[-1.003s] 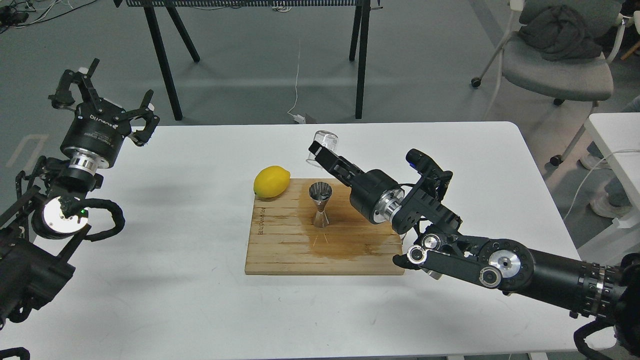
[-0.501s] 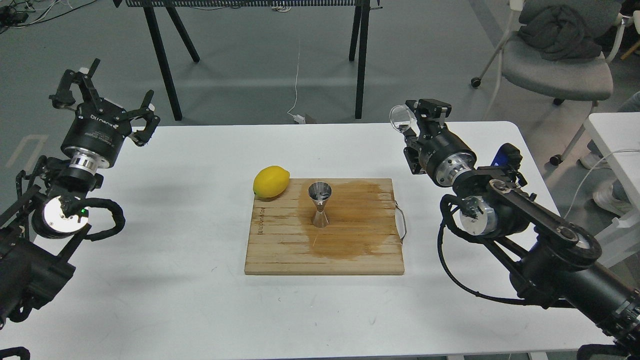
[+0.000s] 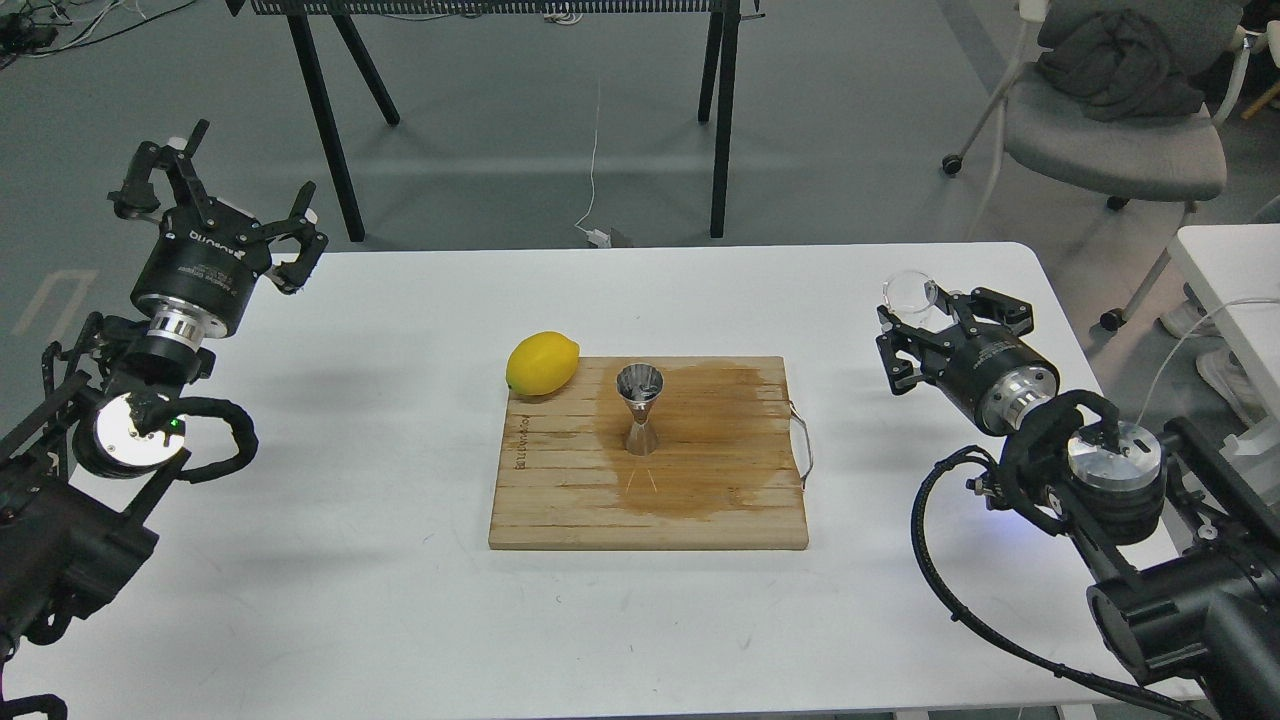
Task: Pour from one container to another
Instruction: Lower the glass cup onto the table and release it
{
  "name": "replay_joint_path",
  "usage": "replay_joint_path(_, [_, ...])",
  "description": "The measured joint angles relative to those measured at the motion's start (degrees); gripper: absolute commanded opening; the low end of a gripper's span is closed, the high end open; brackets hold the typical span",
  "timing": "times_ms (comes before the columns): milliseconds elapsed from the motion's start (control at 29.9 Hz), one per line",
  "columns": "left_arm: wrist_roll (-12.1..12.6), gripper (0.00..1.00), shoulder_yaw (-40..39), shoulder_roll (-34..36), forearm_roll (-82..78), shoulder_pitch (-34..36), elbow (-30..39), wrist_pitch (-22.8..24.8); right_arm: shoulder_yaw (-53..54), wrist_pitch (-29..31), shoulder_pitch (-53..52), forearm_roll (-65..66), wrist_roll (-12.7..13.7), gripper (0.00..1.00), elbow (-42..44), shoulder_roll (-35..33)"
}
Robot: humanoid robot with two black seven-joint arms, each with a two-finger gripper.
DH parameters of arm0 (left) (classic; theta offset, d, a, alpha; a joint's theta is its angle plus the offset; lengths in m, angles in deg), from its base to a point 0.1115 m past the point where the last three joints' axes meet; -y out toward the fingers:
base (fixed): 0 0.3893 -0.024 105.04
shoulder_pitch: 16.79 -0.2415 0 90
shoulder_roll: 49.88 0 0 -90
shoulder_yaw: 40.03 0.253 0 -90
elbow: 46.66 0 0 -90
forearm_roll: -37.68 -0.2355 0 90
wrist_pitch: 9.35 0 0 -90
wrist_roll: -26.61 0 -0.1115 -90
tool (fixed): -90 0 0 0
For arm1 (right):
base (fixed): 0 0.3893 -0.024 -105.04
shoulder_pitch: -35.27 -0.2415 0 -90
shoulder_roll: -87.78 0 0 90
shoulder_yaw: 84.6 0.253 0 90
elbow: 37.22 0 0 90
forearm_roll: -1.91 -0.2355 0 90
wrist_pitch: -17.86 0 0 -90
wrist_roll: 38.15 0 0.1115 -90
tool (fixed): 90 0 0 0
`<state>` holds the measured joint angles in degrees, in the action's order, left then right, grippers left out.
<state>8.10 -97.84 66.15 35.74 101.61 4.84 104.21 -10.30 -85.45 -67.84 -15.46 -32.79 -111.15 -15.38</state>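
Jigger [image 3: 638, 410] stands upright on the wet cutting board [image 3: 560, 500] at table centre, beside the lemon [image 3: 542, 363]. Right gripper [image 3: 940, 325], well apart to the right, holds the clear glass cup [image 3: 908, 294] between its fingers. Left gripper [image 3: 225, 205] hovers at far left, fingers spread, empty.

Shiny metal jigger [image 3: 638, 410] — wet wooden board [image 3: 560, 490]

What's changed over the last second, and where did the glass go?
The right claw swung away from above the jigger to the table's right side and came down, carrying the glass cup, which looks held between its fingers. The left claw shifted only slightly. Jigger, lemon, wet cutting board stayed put.
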Motion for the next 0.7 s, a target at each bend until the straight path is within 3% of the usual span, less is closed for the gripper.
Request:
replay_joint_path(368, [0.13, 1.0, 0.08, 0.0, 0.0, 0.08, 0.01, -0.01, 3.04, 6.97, 4.66, -4.27, 5.31, 0.26, 10.44, 1.26])
replay_joint_path(702, [-0.01, 1.0, 0.36, -0.05, 0.0, 0.07, 0.01, 0.0, 2.11, 13.92, 4.53, -5.03, 7.15, 0.27, 20.33, 2.33])
